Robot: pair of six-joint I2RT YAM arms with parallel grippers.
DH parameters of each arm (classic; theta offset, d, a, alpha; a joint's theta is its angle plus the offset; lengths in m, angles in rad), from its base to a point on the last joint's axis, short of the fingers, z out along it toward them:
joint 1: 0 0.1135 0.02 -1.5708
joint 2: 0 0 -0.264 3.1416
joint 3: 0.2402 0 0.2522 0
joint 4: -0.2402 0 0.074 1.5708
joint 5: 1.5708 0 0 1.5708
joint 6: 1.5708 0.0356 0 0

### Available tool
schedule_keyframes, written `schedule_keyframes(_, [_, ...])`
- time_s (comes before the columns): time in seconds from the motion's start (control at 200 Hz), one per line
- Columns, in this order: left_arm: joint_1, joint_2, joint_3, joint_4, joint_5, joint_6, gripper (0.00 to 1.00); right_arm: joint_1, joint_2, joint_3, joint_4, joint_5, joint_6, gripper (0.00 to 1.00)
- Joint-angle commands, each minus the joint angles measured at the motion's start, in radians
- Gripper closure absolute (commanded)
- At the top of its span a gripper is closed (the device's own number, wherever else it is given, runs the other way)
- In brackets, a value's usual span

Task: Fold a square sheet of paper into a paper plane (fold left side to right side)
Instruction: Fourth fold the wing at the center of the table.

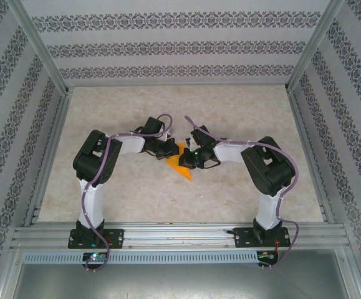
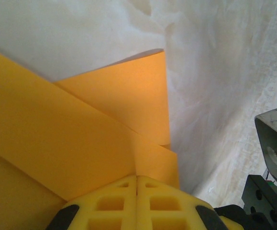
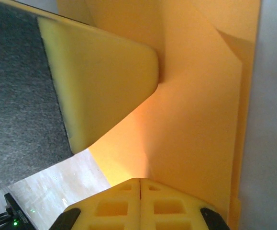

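we find both arms reaching inward and meeting near the middle of the counter [image 1: 136, 199], a pale marbled surface. the square sheet of paper [image 1: 182, 168] lies there between the two arms, already folded. from above, its visible part is an orange triangle with one point toward the near edge, and the rest is covered by the arms. the left gripper [image 1: 166, 149] sits at the paper's far left side and the right gripper [image 1: 192, 157] at its right side, the two just beside each other.

in the left wrist view the left gripper [image 2: 137, 191] is closed, its yellow fingers meeting along a straight seam, with the tips at the orange paper [image 2: 71, 139]. overlapping layers with sharp creases show there, and one flap stands slightly lifted at its far edge.

in the right wrist view the right gripper [image 3: 139, 194] is likewise closed, seam to seam, at the paper [image 3: 200, 124]. a yellow finger [image 3: 100, 81] of the left gripper rests against the sheet ahead of it. we cannot tell whether either gripper pinches a layer.
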Motion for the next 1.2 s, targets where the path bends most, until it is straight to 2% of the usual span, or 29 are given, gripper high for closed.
schedule_keyframes(0.0, [0.0,0.047,-0.047,-0.081,-0.091,0.03,1.0,0.01,0.015,0.017,-0.045,0.049,-0.004,1.0])
schedule_keyframes(1.199, [0.001,0.065,-0.027,-0.134,-0.147,0.05,1.0,0.048,-0.073,-0.098,-0.341,0.125,-0.071,1.0])
